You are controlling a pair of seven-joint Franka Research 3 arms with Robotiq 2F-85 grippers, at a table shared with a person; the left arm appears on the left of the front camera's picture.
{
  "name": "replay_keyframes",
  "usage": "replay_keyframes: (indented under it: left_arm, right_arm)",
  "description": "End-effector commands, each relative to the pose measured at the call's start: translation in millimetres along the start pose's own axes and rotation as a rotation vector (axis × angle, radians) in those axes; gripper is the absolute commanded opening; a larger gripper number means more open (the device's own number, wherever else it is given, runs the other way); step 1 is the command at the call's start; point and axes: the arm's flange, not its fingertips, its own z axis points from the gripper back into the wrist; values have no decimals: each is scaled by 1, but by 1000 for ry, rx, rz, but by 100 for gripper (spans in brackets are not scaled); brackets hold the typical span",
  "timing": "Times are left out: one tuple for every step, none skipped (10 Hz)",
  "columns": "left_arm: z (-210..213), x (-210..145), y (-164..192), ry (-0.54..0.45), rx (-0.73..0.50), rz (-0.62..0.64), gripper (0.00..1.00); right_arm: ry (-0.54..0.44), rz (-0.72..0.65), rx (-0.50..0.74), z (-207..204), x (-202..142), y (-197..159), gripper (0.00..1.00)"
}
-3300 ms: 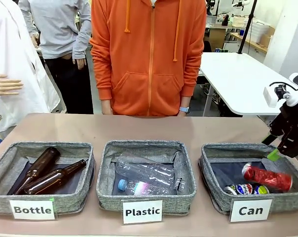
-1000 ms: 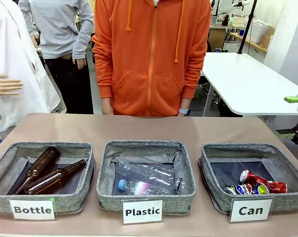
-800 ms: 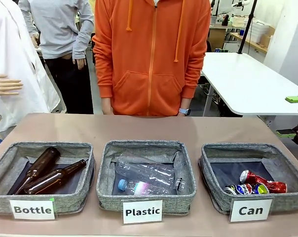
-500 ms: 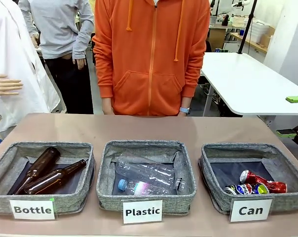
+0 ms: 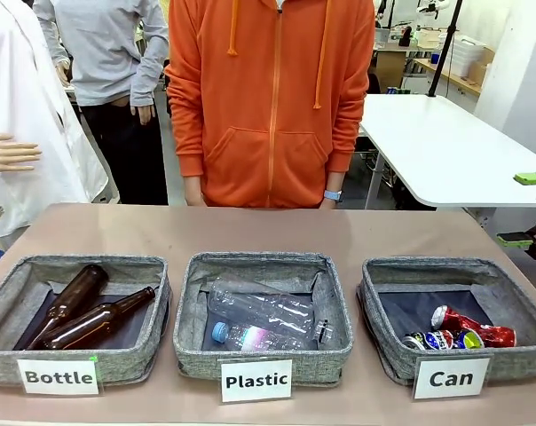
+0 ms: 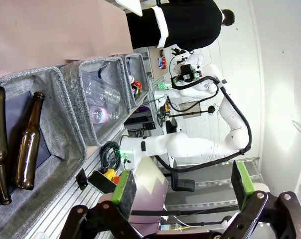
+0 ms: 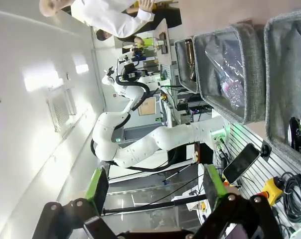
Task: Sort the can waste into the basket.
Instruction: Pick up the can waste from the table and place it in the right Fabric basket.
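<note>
Two crushed cans, a shiny red one [image 5: 474, 323] and a dark printed one [image 5: 444, 340], are seen lying side by side along the near side of the "Can" basket [image 5: 388, 348] at the counter's [image 5: 250, 232] right end. The right hand [image 5: 524, 209] is held wide apart at the far right edge, off the basket. The left hand [image 6: 183, 185] is likewise spread wide, with nothing gripped.

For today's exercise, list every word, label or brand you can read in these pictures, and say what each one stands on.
"Bottle": white label on the left basket.
"Plastic": white label on the middle basket.
"Can": white label on the right basket.
Print on the dark crushed can: too small to read.
</note>
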Motion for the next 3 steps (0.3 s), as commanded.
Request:
replay_keyframes:
  left_arm:
    - [-2,-1,-2,-4,-1,10,100]
    - [-2,-1,-2,-4,-1,10,100]
    - [-2,-1,-2,-4,-1,10,100]
  right_arm:
    - [11,23,0,3,0,1,100]
    - [11,23,0,3,0,1,100]
    - [11,23,0,3,0,1,100]
